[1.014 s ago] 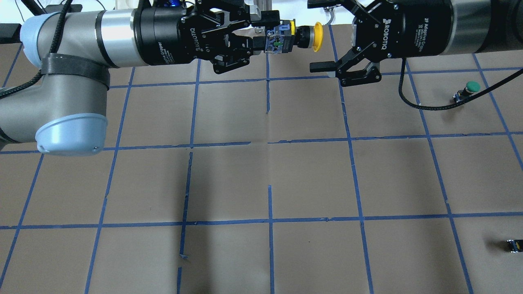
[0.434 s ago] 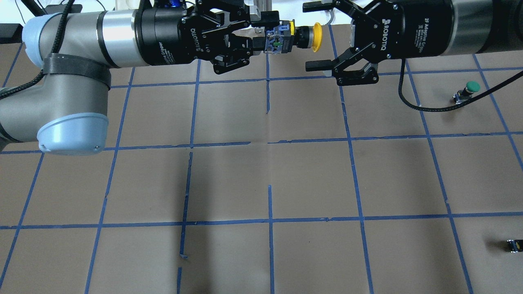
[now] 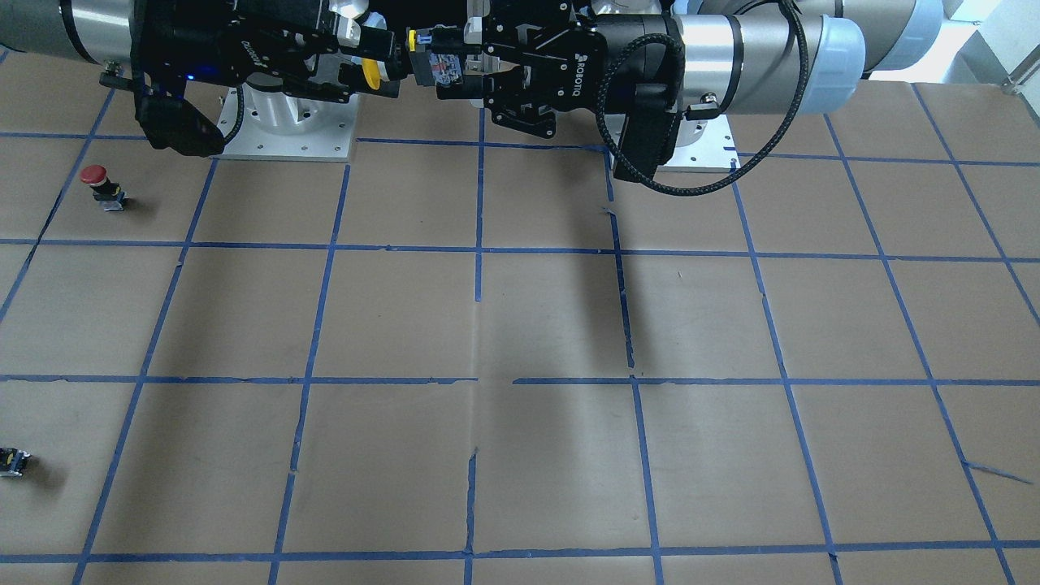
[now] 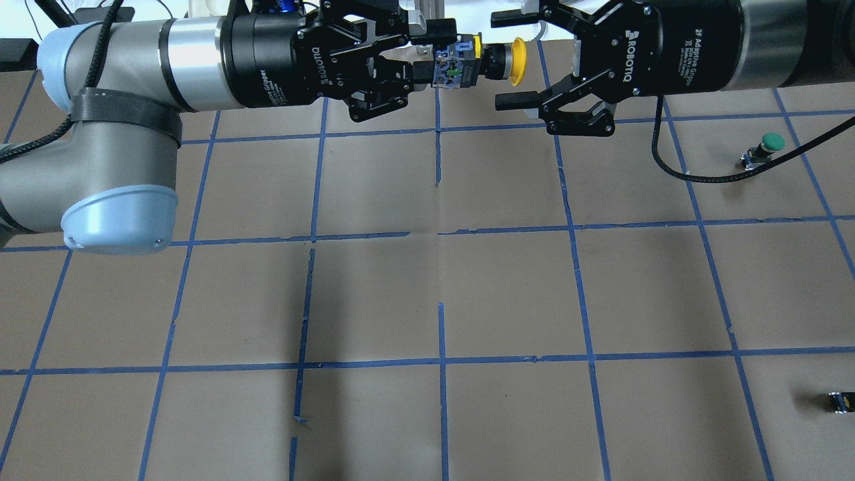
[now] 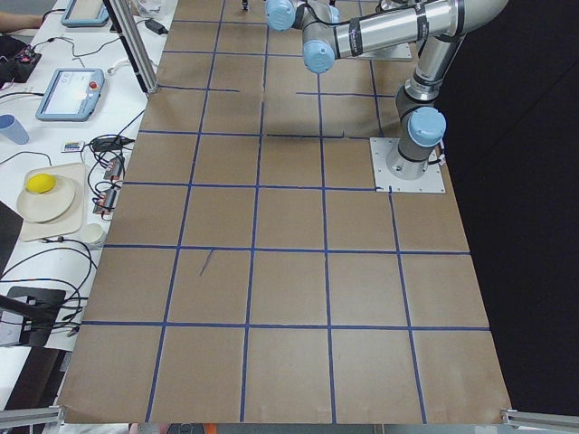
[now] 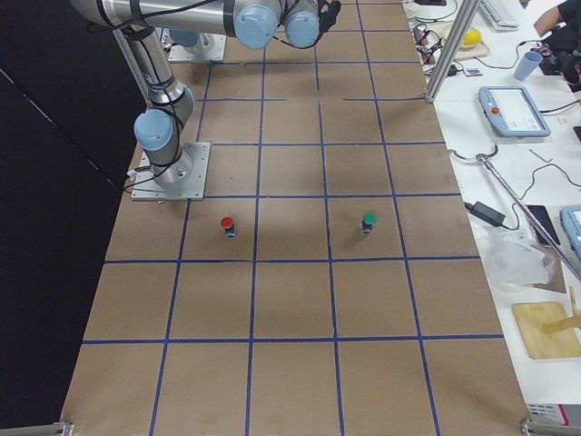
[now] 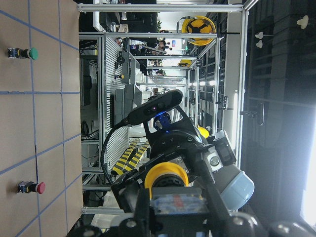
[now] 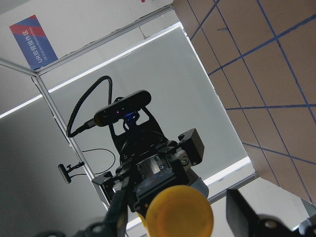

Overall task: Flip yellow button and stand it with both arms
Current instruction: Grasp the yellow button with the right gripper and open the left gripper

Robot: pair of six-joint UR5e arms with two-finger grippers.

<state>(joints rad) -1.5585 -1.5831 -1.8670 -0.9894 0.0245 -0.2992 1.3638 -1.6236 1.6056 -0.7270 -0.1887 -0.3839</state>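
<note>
The yellow button (image 4: 467, 61) is in the air at the top centre of the overhead view, lying sideways with its cap pointing toward the frame's right. My left gripper (image 4: 435, 52) is closed on its black-and-grey switch body, one finger on each side. In the front-facing view the same pinch shows at the top centre, left gripper (image 3: 455, 63) on the switch body of the yellow button (image 3: 435, 67).

My right gripper (image 4: 504, 60) faces it from the frame's right with its fingers spread wide. The yellow cap sits between them and neither finger touches it. My right wrist camera shows the cap (image 8: 180, 213) large at the bottom edge, with one of my fingers (image 8: 243, 210) apart from it on the right.

Lower in the overhead view, the table (image 4: 507, 294) is brown paper gridded with blue tape. A green-capped button (image 4: 767, 148) stands at the right edge and a red-capped button stands at the lower right, its cap cut off by the frame. The red-capped button (image 3: 102, 185) stands at the left of the front-facing view.

In the exterior left view, a side bench at the left edge holds a pale plate (image 5: 27, 210) with a round yellow object (image 5: 41, 183) on it. A light-blue cup (image 5: 7, 128) is above it; I cannot tell what it holds.
</note>
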